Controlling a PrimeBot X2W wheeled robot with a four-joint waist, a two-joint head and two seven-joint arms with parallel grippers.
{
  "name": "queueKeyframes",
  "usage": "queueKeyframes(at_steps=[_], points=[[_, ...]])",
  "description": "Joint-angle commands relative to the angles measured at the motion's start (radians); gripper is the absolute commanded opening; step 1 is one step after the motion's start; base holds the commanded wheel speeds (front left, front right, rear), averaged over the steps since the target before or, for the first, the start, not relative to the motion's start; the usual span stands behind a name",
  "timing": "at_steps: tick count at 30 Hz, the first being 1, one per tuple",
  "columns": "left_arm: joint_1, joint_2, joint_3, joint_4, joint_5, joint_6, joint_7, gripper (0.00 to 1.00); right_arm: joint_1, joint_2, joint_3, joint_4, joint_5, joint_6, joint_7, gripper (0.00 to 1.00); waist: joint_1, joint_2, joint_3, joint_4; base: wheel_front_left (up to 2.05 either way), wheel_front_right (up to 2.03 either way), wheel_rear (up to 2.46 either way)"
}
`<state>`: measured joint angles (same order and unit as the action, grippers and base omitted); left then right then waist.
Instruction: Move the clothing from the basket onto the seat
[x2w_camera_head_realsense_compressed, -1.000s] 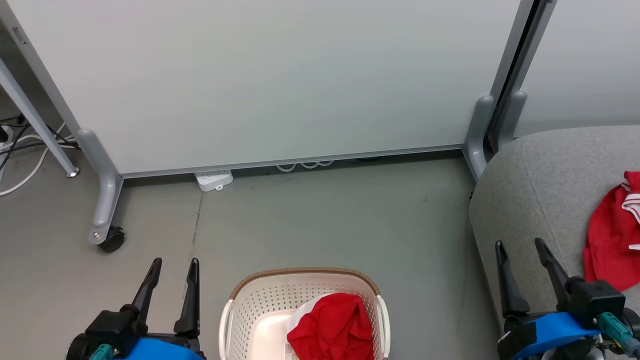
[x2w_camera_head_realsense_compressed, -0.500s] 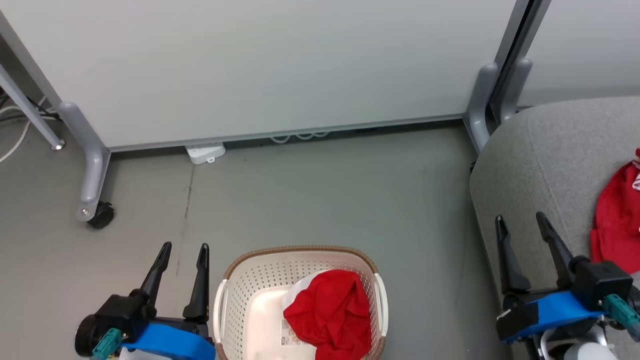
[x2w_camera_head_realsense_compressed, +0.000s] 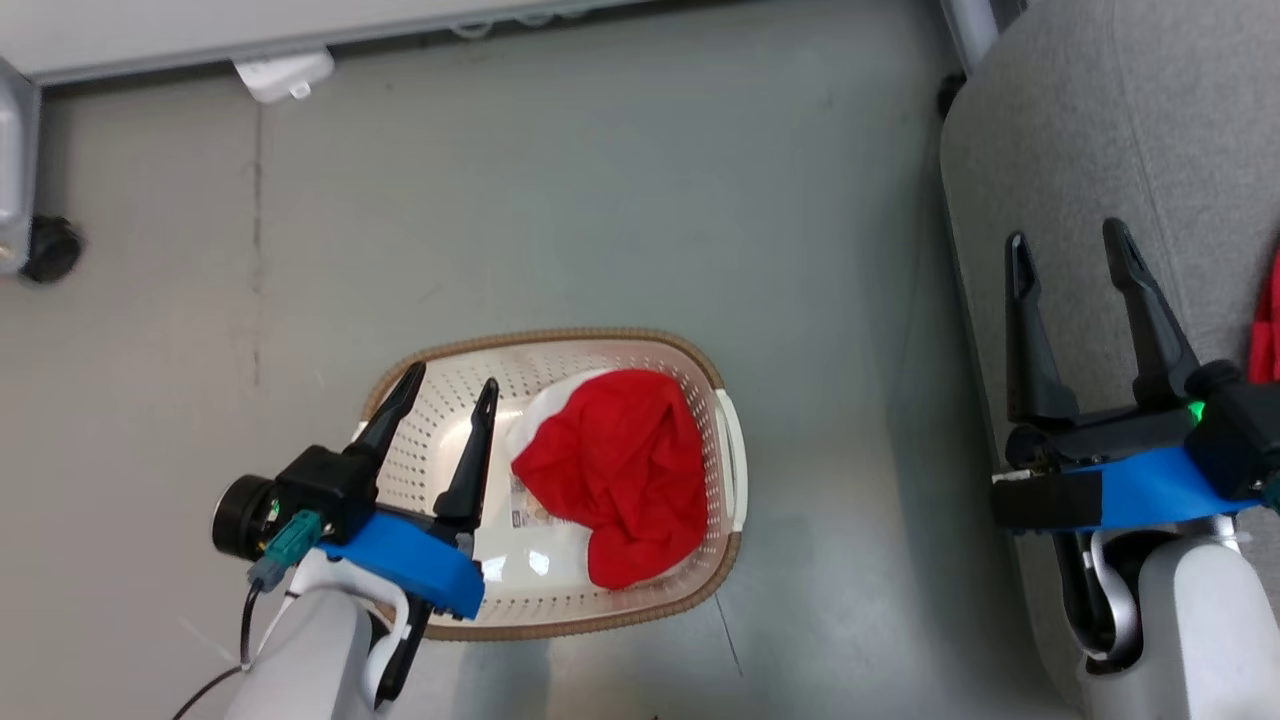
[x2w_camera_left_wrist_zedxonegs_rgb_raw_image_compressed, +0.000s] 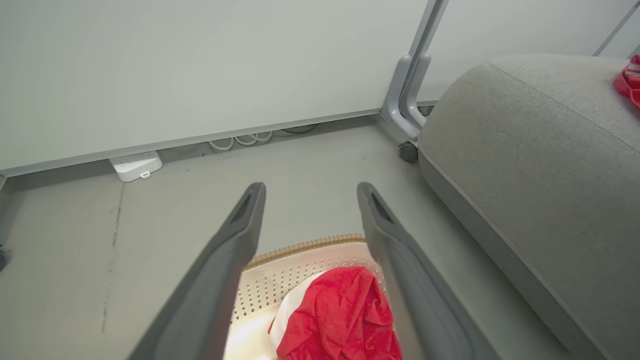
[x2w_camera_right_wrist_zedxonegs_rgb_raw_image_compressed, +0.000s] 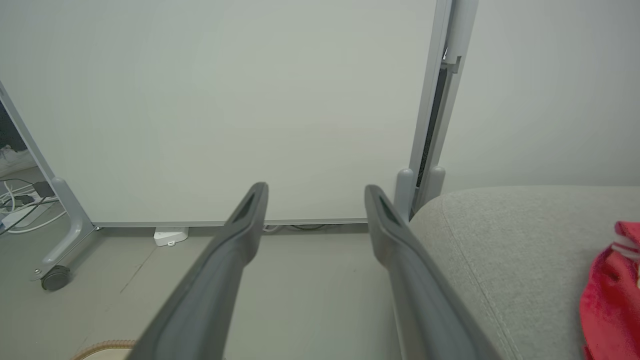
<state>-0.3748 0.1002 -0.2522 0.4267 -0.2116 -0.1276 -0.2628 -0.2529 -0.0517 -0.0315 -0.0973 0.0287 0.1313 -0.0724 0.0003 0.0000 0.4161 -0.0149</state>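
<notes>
Red clothing (x2w_camera_head_realsense_compressed: 610, 470) in basket (x2w_camera_head_realsense_compressed: 560, 335); left tool (x2w_camera_head_realsense_compressed: 451, 376) wide, empty, above; right tool (x2w_camera_head_realsense_compressed: 1068, 233) wide, empty

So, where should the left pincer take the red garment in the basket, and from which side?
Probably pinch the red garment by the crumpled folds near its middle, from above: it lies heaped inside the basket, whose walls block sideways approach.

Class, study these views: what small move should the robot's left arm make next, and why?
Probably lower the open left gripper rightward onto the red garment. That garment lies crumpled in the basket, while the gripper hovers over the basket's left side, holding nothing.
</notes>
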Motion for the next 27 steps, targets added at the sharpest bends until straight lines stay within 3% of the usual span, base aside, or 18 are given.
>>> queueKeyframes(at_steps=[1,16,27], points=[[-0.061,0.016,-0.031,0.035,-0.005,-0.004,-0.003,1.00,-0.045,0.002,0.009,-0.012,0.007,-0.001,-0.010,1.00,-0.0003,0.0000,0.168,-0.073,0.00,0.00,0.00],[-0.333,0.106,-0.249,0.338,-0.042,-0.004,-0.003,1.00,-0.168,0.003,0.101,0.009,0.097,-0.001,-0.103,1.00,-0.0003,0.0000,0.424,-0.249,0.00,0.00,0.00],[-0.448,0.153,-0.257,0.445,-0.041,-0.004,-0.003,1.00,-0.171,0.003,0.141,0.039,0.160,-0.001,-0.157,1.00,-0.0003,0.0000,0.521,-0.334,0.00,0.00,0.00]])
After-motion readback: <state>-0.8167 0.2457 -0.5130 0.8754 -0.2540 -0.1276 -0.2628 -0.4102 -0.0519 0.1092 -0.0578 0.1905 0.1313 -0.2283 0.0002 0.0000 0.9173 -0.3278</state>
